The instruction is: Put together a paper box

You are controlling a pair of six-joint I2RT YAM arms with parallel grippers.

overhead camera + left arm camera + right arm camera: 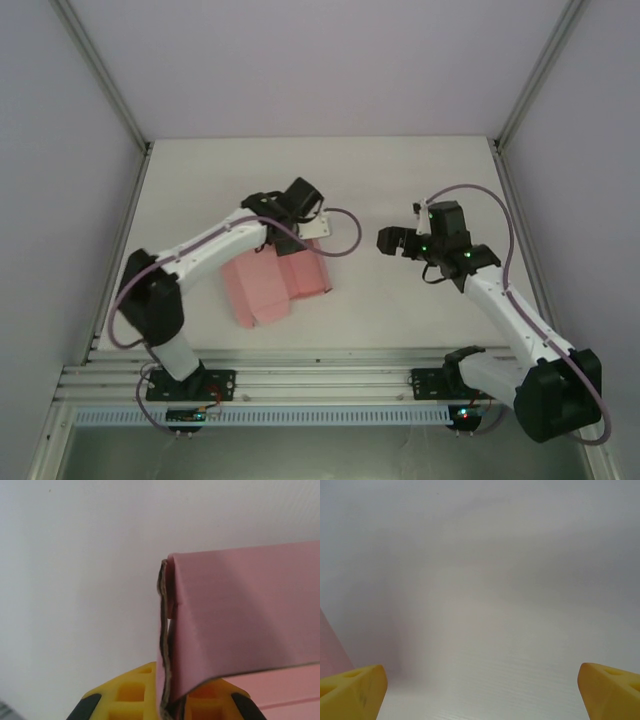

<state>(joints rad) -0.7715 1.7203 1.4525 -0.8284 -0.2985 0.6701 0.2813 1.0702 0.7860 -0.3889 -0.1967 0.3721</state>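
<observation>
- Salmon-pink thin card makes up the paper box [262,290], which is held up over the white table top [420,180], left of centre and partly under the forearm of the left arm [215,245].
- Seen from the top, the card is a part-folded sheet: one flat panel reaches toward the near left, and another panel sits just beside it on the right.
- At the far edge of the card, the left gripper [170,707] is pressed together on it. In the left wrist view its yellow fingers [131,696] sit on either side of a layered card edge that runs down between them, with almost no gap.
- That pinched edge looks rough and wavy, with several layers stacked together.
- From the pinch a pink panel folds over and spreads to the right border of the left wrist view. A paler pink panel lies at the lower right beneath it.
- Right of centre in the top view, the right gripper [480,695] hangs over bare table, well apart from the card.
- Its yellow fingertips [352,692] are spread wide, one in each lower corner of the right wrist view, with bare table between them.
- A blurred sliver of pink card shows at the left border of that view, above the fingertip.
- The right gripper does not touch the table.
</observation>
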